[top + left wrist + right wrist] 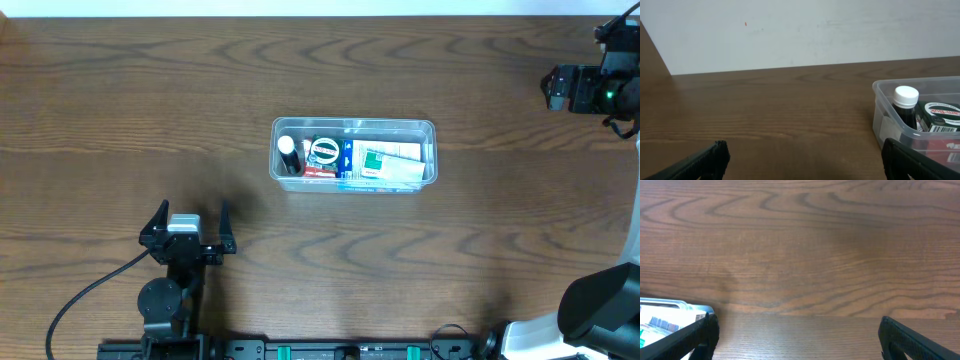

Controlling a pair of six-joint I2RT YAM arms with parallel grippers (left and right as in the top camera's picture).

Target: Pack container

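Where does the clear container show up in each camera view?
Overhead: container mid-table, slightly above centre.
Left wrist: container at right edge, lower half, cropped.
Right wrist: container in bottom-left corner, only a rim corner.
Shared landmark: white-capped bottle, in overhead and left wrist only.

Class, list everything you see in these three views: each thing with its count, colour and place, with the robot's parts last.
container: one, clear, table centre
bottle: one, dark with white cap, container's left end
box with round label: one, dark green and white, beside the bottle
packets: several, white, green, red, blue, rest of container
table: one, brown wood
wall: one, white, beyond the table
cable: one, black, near left
left fingers: two, black, apart, near left
right fingers: two, black, apart, far right
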